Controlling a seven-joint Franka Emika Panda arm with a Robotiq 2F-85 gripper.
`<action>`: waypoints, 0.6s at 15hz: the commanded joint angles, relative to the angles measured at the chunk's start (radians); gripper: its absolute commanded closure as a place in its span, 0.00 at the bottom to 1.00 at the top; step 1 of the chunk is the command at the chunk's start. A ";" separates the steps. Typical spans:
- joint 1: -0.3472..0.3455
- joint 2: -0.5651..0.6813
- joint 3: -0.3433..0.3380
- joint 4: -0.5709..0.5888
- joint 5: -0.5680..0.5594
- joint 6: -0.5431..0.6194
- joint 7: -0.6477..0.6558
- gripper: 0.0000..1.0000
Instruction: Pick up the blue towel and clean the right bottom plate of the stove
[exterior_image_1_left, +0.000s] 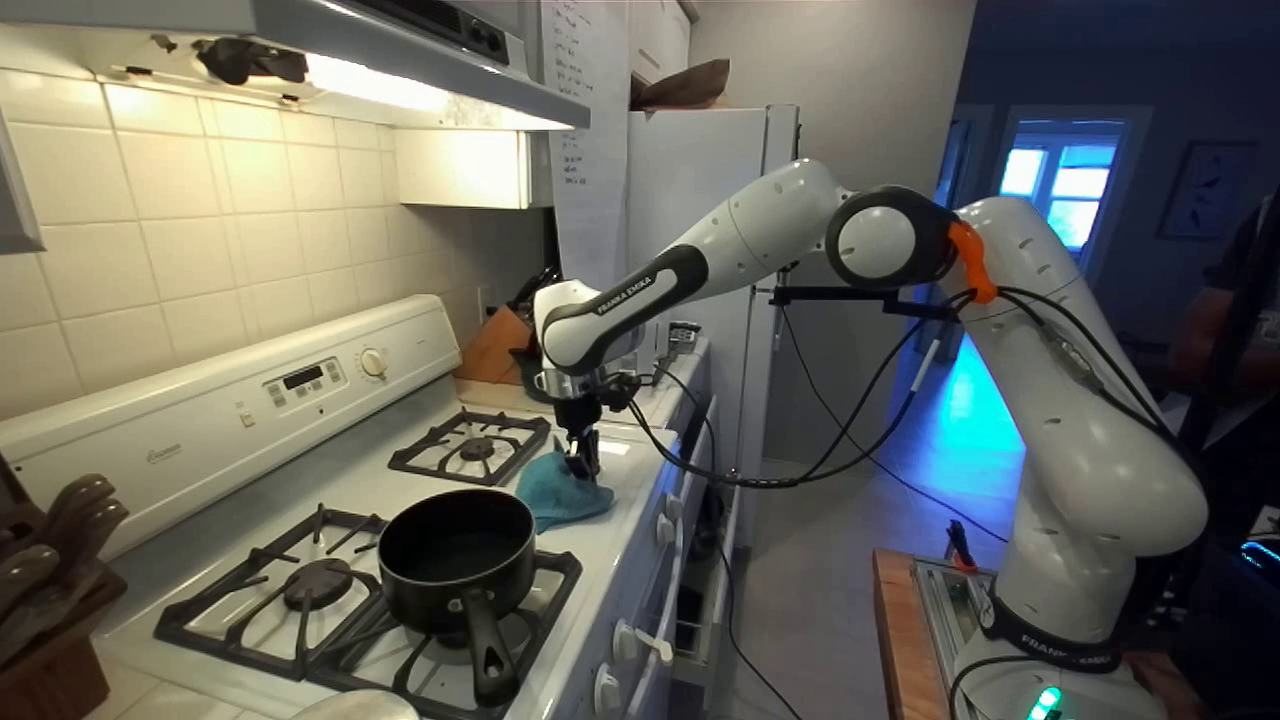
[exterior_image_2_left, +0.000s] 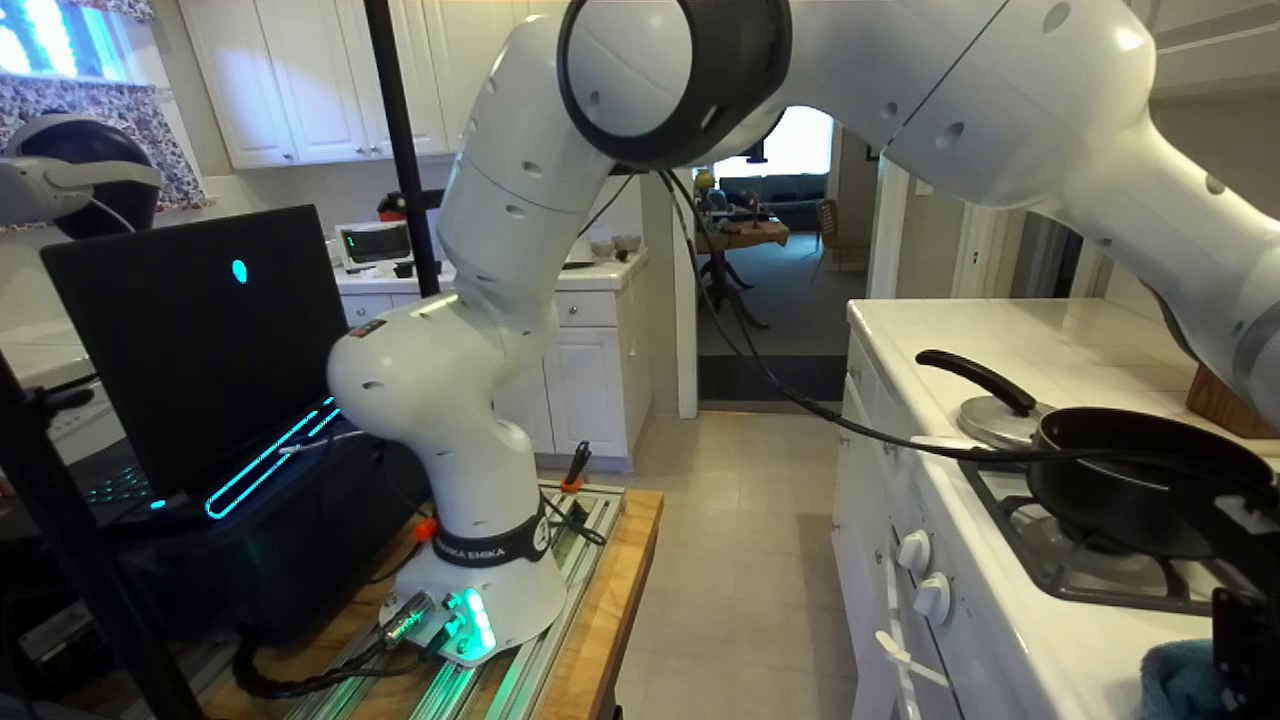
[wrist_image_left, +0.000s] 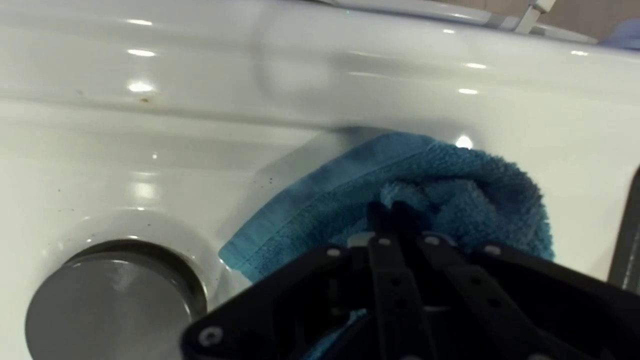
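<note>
Exterior view: the white arm (exterior_image_1_left: 765, 225) reads "FRANKA EMIKA", its tool (exterior_image_1_left: 583, 464) pinching the blue towel (exterior_image_1_left: 558, 500).

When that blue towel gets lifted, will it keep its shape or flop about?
The blue towel will probably flop: it bunches in soft folds by the gripper. Its surface looks fuzzy rather than slick, so it seems unlikely to slip much. Its smooth border looks thin, so it is likely light.

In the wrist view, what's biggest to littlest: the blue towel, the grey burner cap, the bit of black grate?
1. Blue towel
2. Grey burner cap, cut off at the bottom
3. Black grate, only a sliver showing here
</note>
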 joint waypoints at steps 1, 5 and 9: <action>-0.003 -0.067 0.034 -0.105 0.038 0.068 -0.088 0.99; 0.004 -0.094 0.060 -0.166 0.044 0.119 -0.133 0.99; 0.007 -0.116 0.064 -0.205 0.050 0.175 -0.126 0.99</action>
